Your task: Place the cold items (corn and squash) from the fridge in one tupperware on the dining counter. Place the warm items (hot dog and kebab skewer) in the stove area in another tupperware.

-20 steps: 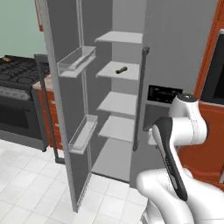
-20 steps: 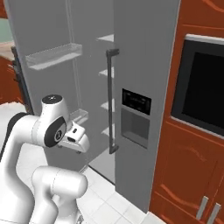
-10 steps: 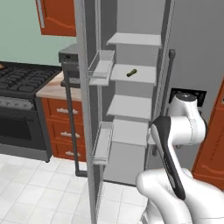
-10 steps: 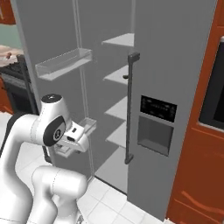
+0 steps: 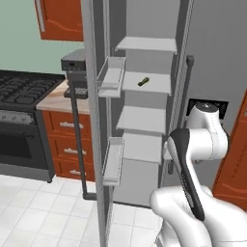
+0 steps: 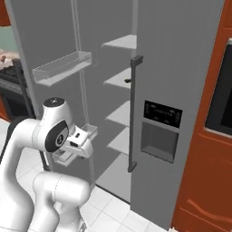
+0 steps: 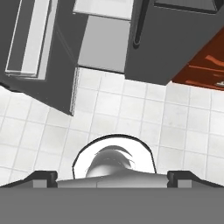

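1. The fridge (image 5: 144,58) stands with its left door swung open, white shelves bare to the room; its right door carries a dark dispenser panel (image 6: 162,113) and a long dark handle (image 6: 132,113).
2. A small dark oblong item (image 5: 143,82) lies on the second shelf from the top; its colour is too murky to tell whether it is the squash or the corn.
3. The open door holds two clear bins (image 5: 112,77), one high and one low.
4. The gripper (image 6: 78,144) hangs folded close to the arm, pointing down at the white tiled floor (image 7: 144,113) in front of the fridge, well apart from the shelves. Its fingers (image 7: 43,177) are spread as wide as they go, with nothing between them.
5. The stove area (image 5: 24,96) sits left of the fridge, with red-brown drawers (image 5: 67,144) between them.
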You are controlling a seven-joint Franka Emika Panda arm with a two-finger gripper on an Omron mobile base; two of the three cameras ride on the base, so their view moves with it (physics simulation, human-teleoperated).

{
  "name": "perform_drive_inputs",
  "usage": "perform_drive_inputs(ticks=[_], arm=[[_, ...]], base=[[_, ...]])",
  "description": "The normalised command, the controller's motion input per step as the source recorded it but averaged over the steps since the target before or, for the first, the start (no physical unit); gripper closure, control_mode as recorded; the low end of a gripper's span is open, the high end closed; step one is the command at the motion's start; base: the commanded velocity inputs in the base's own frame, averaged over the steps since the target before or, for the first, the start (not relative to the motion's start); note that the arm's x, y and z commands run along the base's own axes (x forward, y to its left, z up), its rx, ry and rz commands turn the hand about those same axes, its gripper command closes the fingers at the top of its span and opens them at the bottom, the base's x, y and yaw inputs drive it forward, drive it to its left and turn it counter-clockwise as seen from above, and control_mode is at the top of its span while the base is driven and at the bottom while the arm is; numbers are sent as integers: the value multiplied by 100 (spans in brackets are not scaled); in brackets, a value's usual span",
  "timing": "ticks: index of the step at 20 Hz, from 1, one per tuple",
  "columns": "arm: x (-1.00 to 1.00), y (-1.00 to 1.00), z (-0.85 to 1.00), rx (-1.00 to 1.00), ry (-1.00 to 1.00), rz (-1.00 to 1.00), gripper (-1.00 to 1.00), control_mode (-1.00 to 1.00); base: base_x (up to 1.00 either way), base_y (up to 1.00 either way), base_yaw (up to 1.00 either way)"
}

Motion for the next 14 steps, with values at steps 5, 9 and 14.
perform_drive_inputs(ticks=[5, 9, 14], arm=[[0, 0, 0, 0, 0, 0, -100, 100], [0, 0, 0, 0, 0, 0, -100, 100], [0, 0, 0, 0, 0, 0, -100, 100]], base=[[61, 15, 0], [45, 10, 4], [48, -2, 26]])
